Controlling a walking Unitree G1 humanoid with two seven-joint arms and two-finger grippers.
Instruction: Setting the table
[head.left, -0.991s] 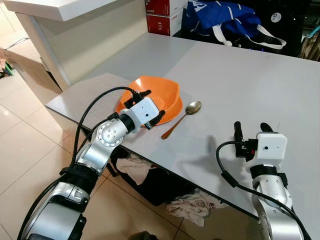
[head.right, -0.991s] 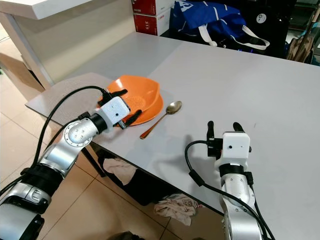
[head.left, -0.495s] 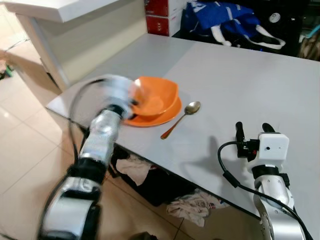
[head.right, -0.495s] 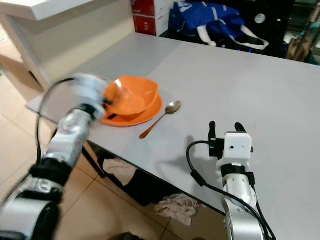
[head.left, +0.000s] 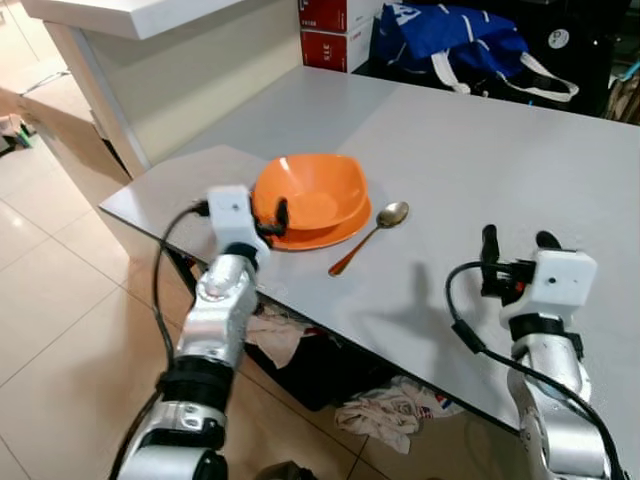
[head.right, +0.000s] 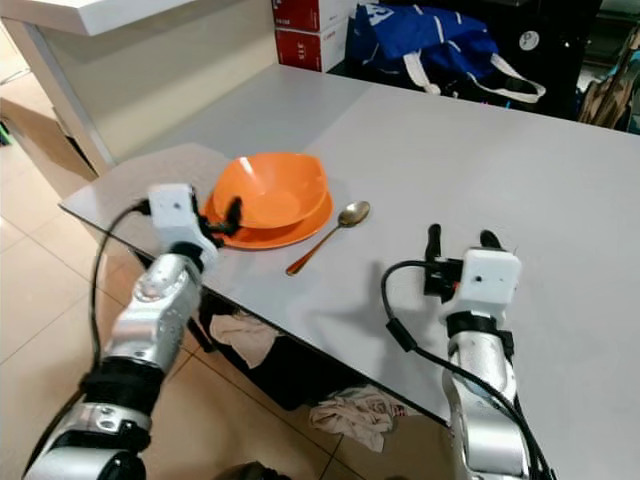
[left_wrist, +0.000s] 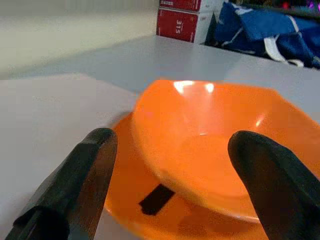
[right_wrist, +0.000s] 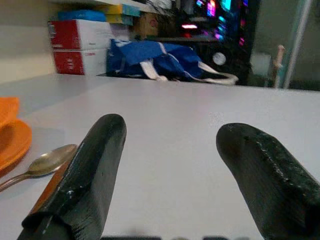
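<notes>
Left wrist view shows my left gripper (left_wrist: 170, 185) with its two fingers spread wide and nothing between them — the orange bowl (left_wrist: 210, 150) sits just ahead on the orange plate (left_wrist: 135, 200), untouched by either pad. A second ago this arm lay low across the table edge with its fingers over the near rim of the plate; it has since swung up and round, so that the wrist now stands at the table's edge and looks straight at the bowl. I judge that the bowl and plate are set down and let go, and this place setting is nearly laid.

From my head, my right gripper (head.left: 517, 240) hovers over the grey table (head.left: 480, 150) at about four o'clock from the bowl, well apart from it, fingers open and empty, much as it was. The spoon (head.left: 368, 235) lies just beside the plate at three o'clock, bowl end away from me, handle slanting back towards me.

Farther off, at twelve o'clock, a blue bag (head.left: 450, 40) and red boxes (head.left: 335, 20) stand beyond the table.
</notes>
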